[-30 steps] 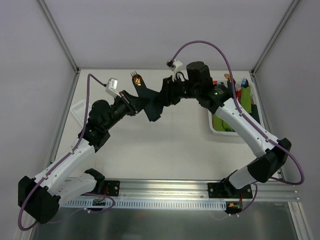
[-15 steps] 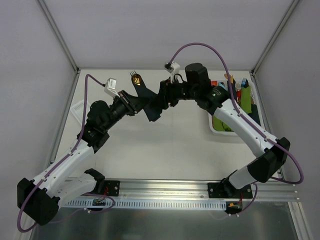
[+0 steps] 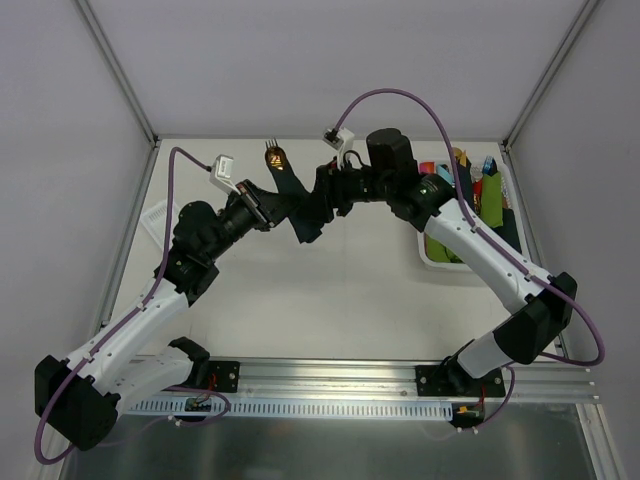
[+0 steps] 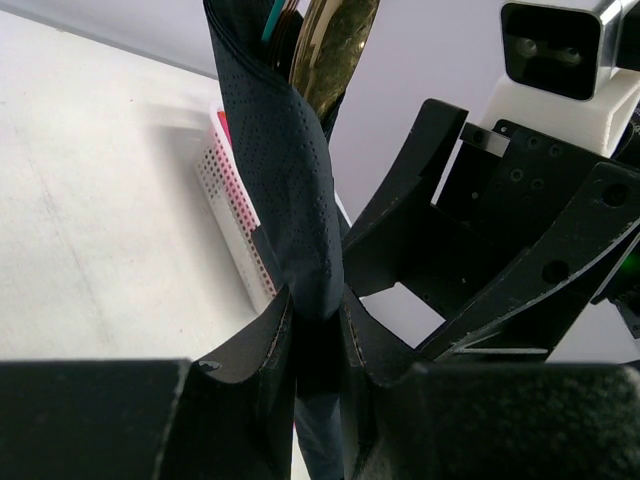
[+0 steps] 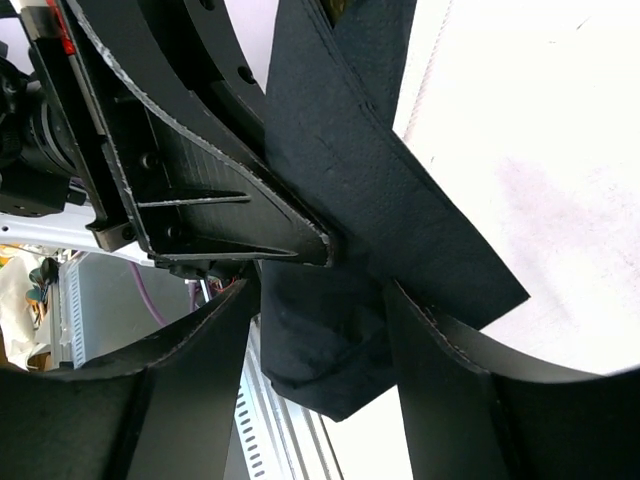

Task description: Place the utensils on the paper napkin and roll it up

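Observation:
The paper napkin (image 3: 305,212) is a dark roll held up off the table at the back middle, between both grippers. The spoon's gold bowl (image 3: 276,161) and the fork's tines (image 3: 270,148) stick out of its far end. In the left wrist view the napkin (image 4: 290,170) wraps the spoon (image 4: 335,40) and the teal fork (image 4: 272,18). My left gripper (image 3: 274,203) (image 4: 318,330) is shut on the roll. My right gripper (image 3: 320,195) (image 5: 322,340) is part open around the napkin's (image 5: 340,200) lower, looser end, with a free flap hanging past it.
A white tray (image 3: 440,258) with green, pink and dark rolls stands at the back right; its wall shows in the left wrist view (image 4: 235,215). A white perforated piece (image 3: 158,215) lies at the left edge. Walls close in the back and sides.
Both grippers have stayed about in place with the roll. The utensil end still points back and slightly left.

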